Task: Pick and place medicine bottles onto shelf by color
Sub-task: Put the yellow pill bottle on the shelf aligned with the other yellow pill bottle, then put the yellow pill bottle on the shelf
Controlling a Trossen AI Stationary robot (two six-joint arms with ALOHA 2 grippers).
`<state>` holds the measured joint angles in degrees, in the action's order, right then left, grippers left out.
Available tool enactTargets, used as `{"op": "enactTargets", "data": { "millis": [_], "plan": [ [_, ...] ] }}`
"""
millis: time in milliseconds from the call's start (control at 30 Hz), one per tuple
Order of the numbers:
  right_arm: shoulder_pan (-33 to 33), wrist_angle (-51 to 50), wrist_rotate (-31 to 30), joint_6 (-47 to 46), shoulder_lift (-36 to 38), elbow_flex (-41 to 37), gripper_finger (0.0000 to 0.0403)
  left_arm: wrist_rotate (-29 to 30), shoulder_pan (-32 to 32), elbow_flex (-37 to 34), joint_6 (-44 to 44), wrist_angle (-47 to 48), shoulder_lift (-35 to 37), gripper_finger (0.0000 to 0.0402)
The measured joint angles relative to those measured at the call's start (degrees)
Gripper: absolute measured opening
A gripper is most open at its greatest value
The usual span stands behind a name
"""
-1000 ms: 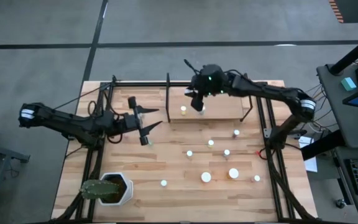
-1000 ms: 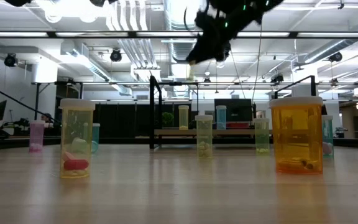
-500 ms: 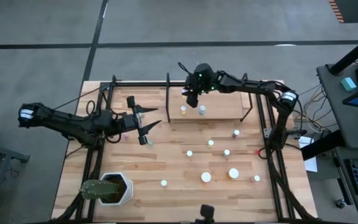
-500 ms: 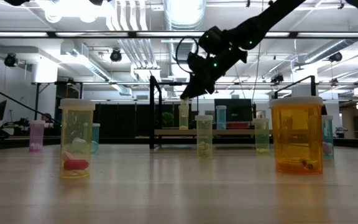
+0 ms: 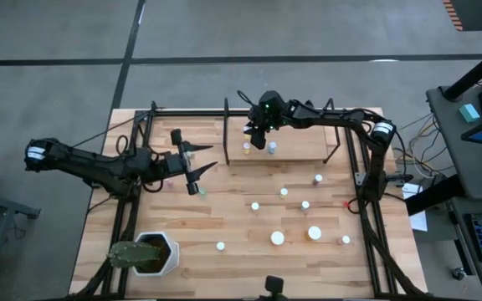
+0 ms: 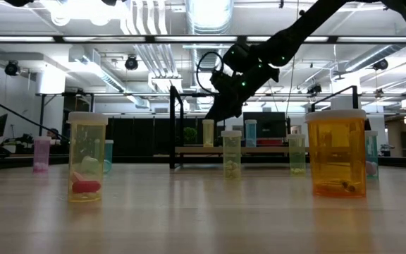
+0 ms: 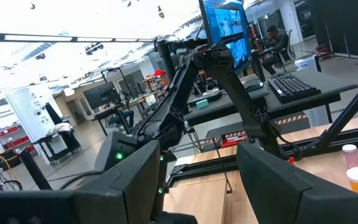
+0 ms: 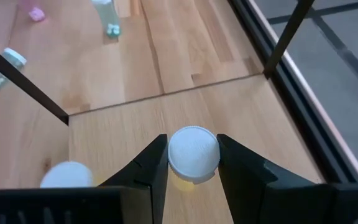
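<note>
My right gripper (image 8: 193,163) is over the left part of the shelf (image 5: 301,144), shut on a yellowish medicine bottle with a white cap (image 8: 193,154). In the high view that bottle shows at the gripper's fingertips. Two other bottles (image 5: 247,149) (image 5: 272,149) stand on the shelf board beside it. Several more bottles (image 5: 284,191) stand on the table's near right part. My left gripper (image 5: 205,159) hangs open and empty above the table's left part. My right gripper pinches the bottle's white cap (image 8: 174,155) by two opposite sides between its two fingers. The fingers slant down from the table's far right. The bottle is upright over the shelf board (image 8: 241,112); whether its base touches the board I cannot tell.
Black metal bars (image 5: 227,130) frame the shelf and run along the table's sides. A white hexagonal plant pot (image 5: 153,253) stands at the near left. Close to the low camera stand a yellow bottle (image 6: 87,156) and an orange one (image 6: 337,152). A person sits beyond the table (image 7: 278,38).
My right gripper has come down from high above the shelf to just over its board, drifting slightly toward the table's left edge, its fingers unchanged.
</note>
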<state>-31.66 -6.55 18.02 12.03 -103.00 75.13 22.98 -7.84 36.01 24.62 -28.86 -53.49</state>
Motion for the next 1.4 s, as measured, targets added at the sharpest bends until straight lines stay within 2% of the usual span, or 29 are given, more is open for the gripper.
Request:
{"op": "enactTargets", "data": {
  "millis": [467,1100,1400],
  "plan": [
    [0.1,2.0,0.0,1.6,-1.7,-0.2,0.0115,0.0,0.0,0.0,0.3,0.0,-0.1,0.0199],
    [0.1,1.1,-0.2,1.4,-1.5,-0.1,0.0183,0.0,0.0,0.0,0.3,0.0,-0.1,0.0199],
    [0.5,0.8,0.0,-1.5,2.1,-0.1,0.0203,0.0,0.0,0.0,0.0,0.0,-0.1,0.0199]
  ]
}}
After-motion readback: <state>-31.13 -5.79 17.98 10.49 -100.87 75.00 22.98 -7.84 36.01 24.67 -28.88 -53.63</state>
